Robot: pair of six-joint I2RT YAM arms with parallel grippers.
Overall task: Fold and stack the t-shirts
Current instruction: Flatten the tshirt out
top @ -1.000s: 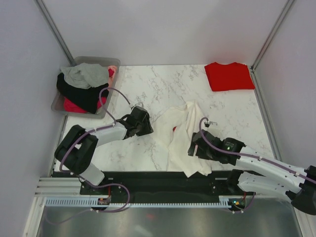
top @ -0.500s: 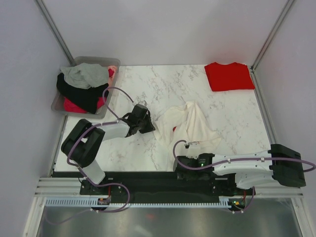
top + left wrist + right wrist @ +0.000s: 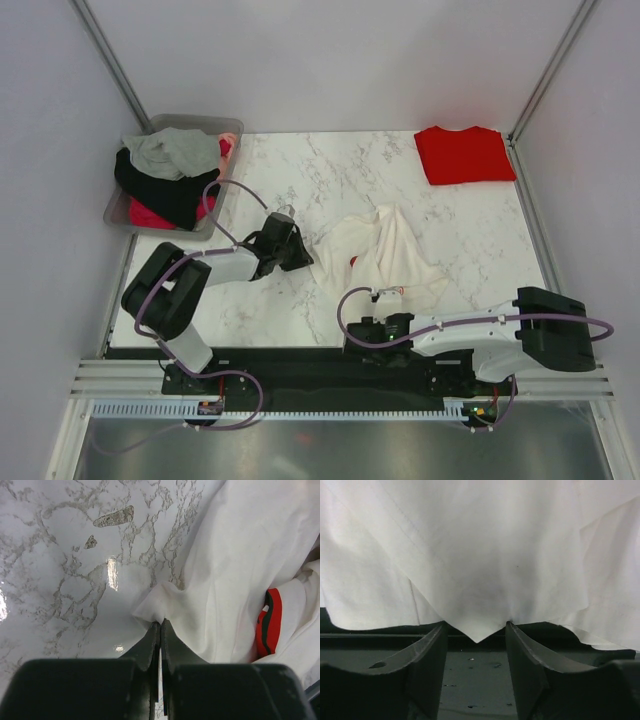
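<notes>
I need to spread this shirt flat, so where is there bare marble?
Bare marble: the back strip between bin and red t-shirt, and the right side between red t-shirt and cream t-shirt. Crowded: centre front, where left gripper and right gripper are at the cream t-shirt.

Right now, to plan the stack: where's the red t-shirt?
Top view: the red t-shirt lies at the table's far right corner, apart from the cream t-shirt.
</notes>
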